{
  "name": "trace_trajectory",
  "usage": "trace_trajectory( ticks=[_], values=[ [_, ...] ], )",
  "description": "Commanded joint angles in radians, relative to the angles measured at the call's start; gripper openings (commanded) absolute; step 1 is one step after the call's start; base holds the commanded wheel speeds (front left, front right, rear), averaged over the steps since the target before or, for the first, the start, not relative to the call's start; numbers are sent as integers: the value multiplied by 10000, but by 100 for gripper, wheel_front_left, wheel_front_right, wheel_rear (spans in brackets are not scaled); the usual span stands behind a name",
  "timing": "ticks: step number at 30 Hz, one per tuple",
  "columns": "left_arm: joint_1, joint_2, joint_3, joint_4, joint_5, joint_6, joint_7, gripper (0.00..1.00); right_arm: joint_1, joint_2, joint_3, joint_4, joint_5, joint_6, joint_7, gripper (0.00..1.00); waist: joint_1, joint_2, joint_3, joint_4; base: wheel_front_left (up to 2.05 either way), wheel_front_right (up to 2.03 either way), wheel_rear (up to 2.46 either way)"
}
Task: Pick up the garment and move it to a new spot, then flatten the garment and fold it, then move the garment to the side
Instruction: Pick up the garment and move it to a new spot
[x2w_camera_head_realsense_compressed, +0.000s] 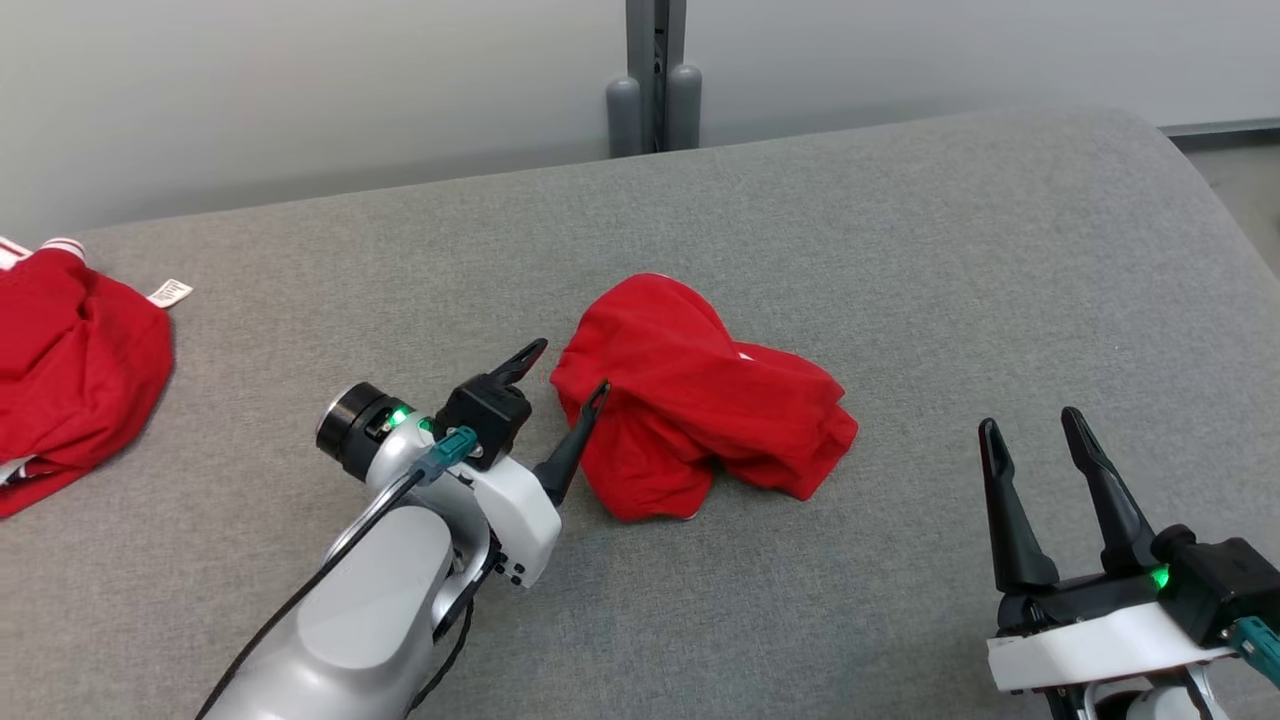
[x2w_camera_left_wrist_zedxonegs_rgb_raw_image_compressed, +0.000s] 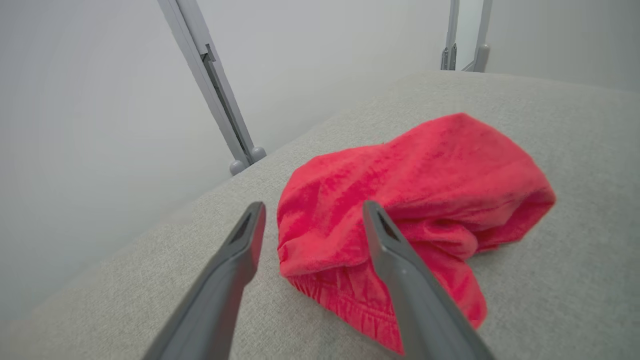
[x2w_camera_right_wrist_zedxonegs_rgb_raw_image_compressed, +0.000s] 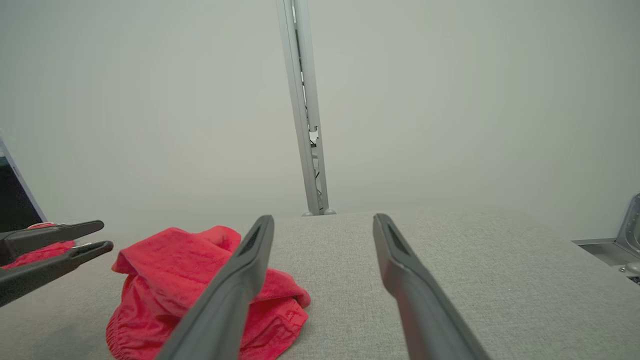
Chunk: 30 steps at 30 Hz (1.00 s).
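The garment (x2w_camera_head_realsense_compressed: 700, 400) is a red cloth lying in a crumpled heap near the middle of the grey padded table (x2w_camera_head_realsense_compressed: 900, 250). My left gripper (x2w_camera_head_realsense_compressed: 572, 366) is open at the heap's left edge, both fingertips in the air above the table, gripping nothing. In the left wrist view the garment (x2w_camera_left_wrist_zedxonegs_rgb_raw_image_compressed: 415, 170) lies between and beyond the spread fingers of that gripper (x2w_camera_left_wrist_zedxonegs_rgb_raw_image_compressed: 314, 205). My right gripper (x2w_camera_head_realsense_compressed: 1029, 420) stands open and empty at the lower right, well clear of the cloth. The right wrist view has the garment (x2w_camera_right_wrist_zedxonegs_rgb_raw_image_compressed: 170, 260) to the left of its gripper (x2w_camera_right_wrist_zedxonegs_rgb_raw_image_compressed: 323, 217), with the left gripper (x2w_camera_right_wrist_zedxonegs_rgb_raw_image_compressed: 105, 235) beside the heap.
A second red garment (x2w_camera_head_realsense_compressed: 70, 370) with white trim and a tag lies at the table's far left. A grey post (x2w_camera_head_realsense_compressed: 655, 80) stands behind the back edge. The table's rounded right corner drops to the floor (x2w_camera_head_realsense_compressed: 1245, 170).
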Motion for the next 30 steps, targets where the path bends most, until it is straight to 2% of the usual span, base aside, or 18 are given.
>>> trace_trajectory(
  ticks=[1, 9, 14, 21, 30],
  values=[
    [263, 17, 233, -191, -121, 38, -5, 100, 111, -57, -62, 7, -89, 23, -53, 100, 0, -1, -170, 178, 0, 0, 0],
    [2150, 68, 2323, -2071, -577, 478, -4, 100, 219, -57, -297, -18, -273, 23, -53, 100, 0, -1, -587, 688, 0, 0, 0],
    [3160, 77, 3155, -2926, -415, 670, -4, 100, 293, -57, -432, 4, -297, 23, -53, 100, 0, -1, -701, 837, 0, 0, 0],
    [4851, -241, 4578, -4409, -64, 1126, -5, 100, 417, -57, -635, 48, -354, 23, -53, 100, 0, -1, -911, 1060, 0, 0, 0],
    [6326, -675, 5395, -5378, 426, 1291, -4, 100, 764, -57, -811, 191, -282, 23, -53, 100, 0, -1, -1192, 1282, 0, 0, 0]
  ],
)
